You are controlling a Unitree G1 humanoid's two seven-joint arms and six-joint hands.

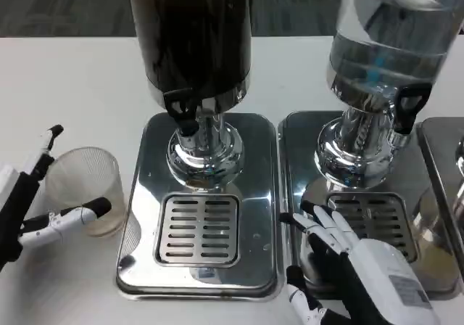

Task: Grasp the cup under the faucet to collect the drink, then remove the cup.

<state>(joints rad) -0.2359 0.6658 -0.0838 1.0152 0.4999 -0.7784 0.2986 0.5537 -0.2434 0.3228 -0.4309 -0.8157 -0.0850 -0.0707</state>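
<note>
A clear plastic cup (83, 188) stands upright on the white table, left of the dark drink dispenser (192, 35) and outside its steel drip tray (145, 194). A faint tan tint shows at the cup's bottom. My left hand (29, 202) is open around the cup from the left: one finger runs up behind its rim and another lies across its front wall. The dispenser's black faucet (181, 111) hangs above the slotted grate (199, 227), with nothing under it. My right hand (362, 267) hovers with fingers spread over the neighbouring tray, holding nothing.
A second dispenser (384, 42) with clear liquid stands at the right on its own steel tray (293, 165); its black faucet (406, 107) points down. The edge of a third tray (442, 194) shows at the far right. Bare white table lies behind the cup.
</note>
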